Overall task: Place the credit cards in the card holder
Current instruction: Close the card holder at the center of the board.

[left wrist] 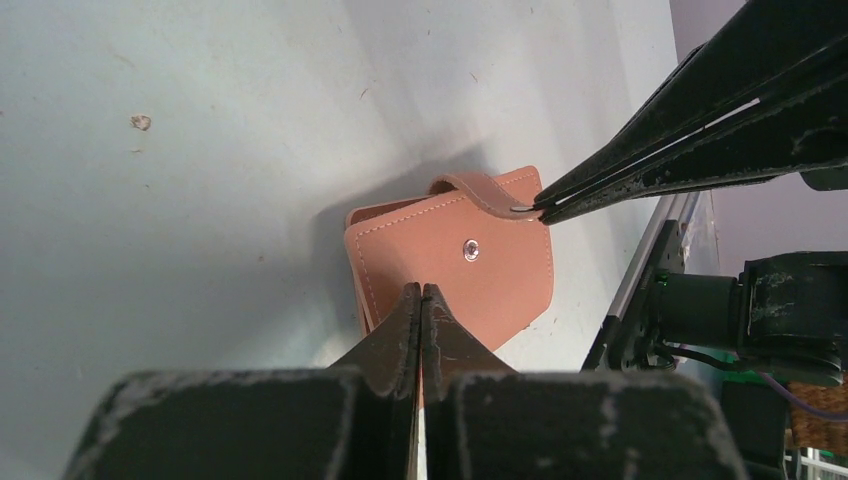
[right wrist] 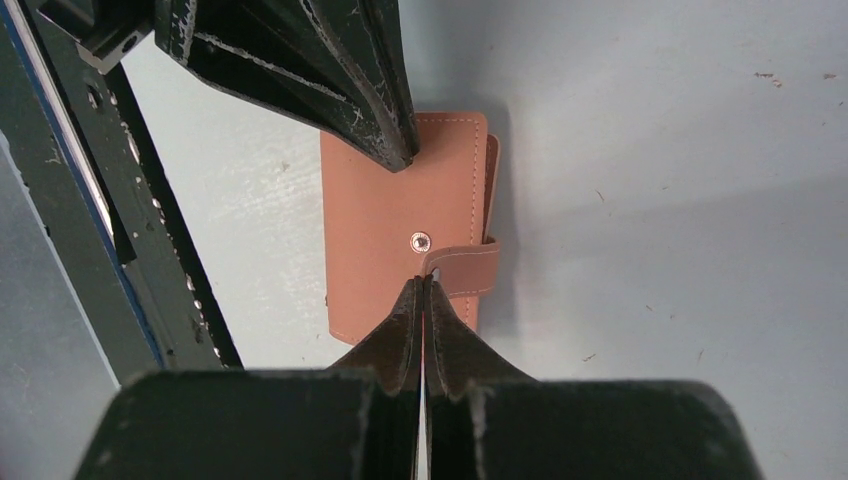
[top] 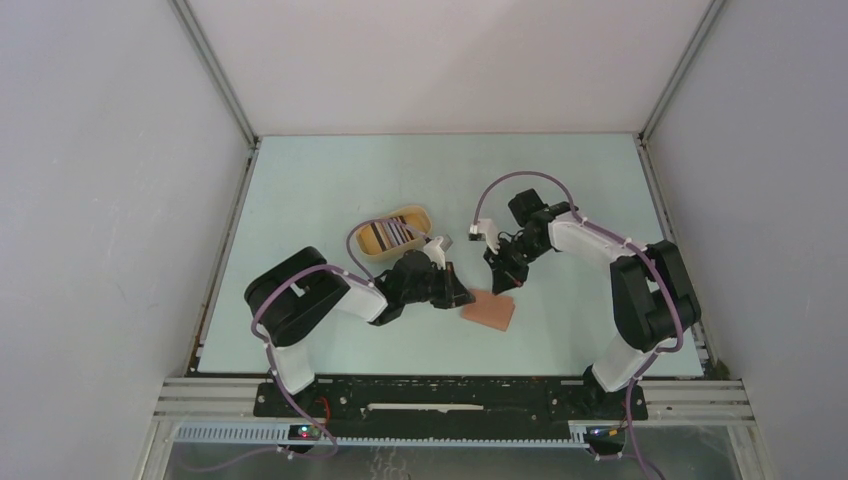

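right tool (right wrist: pixel 423 282) pinches snap tab (right wrist: pixel 470 268) of card holder (right wrist: pixel 370 265)

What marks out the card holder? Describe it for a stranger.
On the green table, look where the left gripper and right gripper converge, nearer the arm bases than the oval tan tray. The card holder lies there: flat, reddish-brown, rectangular, with a metal snap and strap, unlike the deep tray.
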`<state>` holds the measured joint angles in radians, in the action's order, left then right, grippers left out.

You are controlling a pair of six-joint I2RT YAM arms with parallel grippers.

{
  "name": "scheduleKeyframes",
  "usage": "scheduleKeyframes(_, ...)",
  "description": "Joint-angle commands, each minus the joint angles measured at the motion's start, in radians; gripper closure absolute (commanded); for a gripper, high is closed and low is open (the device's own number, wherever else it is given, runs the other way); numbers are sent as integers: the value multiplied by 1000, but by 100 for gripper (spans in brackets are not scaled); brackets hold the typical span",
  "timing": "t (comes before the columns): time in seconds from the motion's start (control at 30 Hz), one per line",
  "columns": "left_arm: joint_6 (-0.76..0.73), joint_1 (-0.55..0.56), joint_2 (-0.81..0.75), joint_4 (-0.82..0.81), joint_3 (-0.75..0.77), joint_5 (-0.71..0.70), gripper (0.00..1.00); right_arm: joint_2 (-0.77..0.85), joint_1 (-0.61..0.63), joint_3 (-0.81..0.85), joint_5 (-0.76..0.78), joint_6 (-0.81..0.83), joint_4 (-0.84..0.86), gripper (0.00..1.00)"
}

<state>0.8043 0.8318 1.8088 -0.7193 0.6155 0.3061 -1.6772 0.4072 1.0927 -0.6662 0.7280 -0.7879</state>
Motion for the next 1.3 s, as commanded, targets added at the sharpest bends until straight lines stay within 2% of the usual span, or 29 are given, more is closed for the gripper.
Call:
scheduleKeyframes(0.0,-11,3,6,0,23,-3,100,38,20,-13,13,31,7,100)
scheduleKeyframes(0.33,-4,3,0,-26,5,-8,100,6,75,-17,54,9,30,100)
scheduleKeyframes(1.27,12,-2,-8,-87,-28,5,100,3,130,-52,169,12,86,100)
